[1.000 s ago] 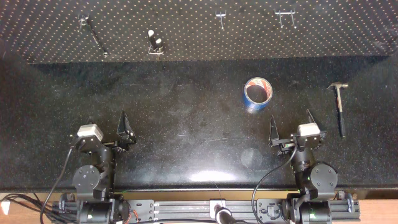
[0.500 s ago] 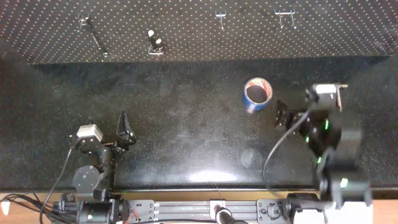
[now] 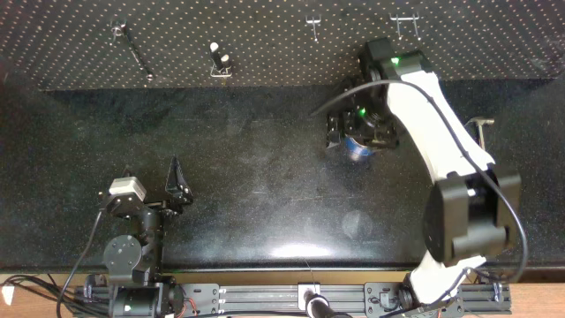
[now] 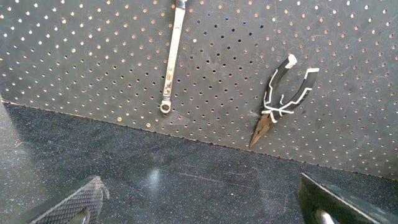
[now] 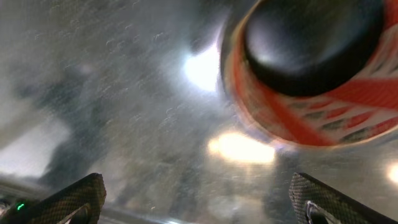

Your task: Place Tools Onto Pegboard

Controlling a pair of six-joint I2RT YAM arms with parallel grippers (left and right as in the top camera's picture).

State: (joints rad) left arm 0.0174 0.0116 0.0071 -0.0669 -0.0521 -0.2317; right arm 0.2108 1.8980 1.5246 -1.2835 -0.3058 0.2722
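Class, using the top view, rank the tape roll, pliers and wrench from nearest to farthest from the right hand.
1. Tape roll, just beside the right hand.
2. Pliers, hanging on the pegboard, leftward.
3. Wrench, pegboard's far left.

No text, number or sign could be read on anything. The tape roll (image 5: 292, 118) bore red and white markings on its side, but they were too blurred to tell whether any were lettering.
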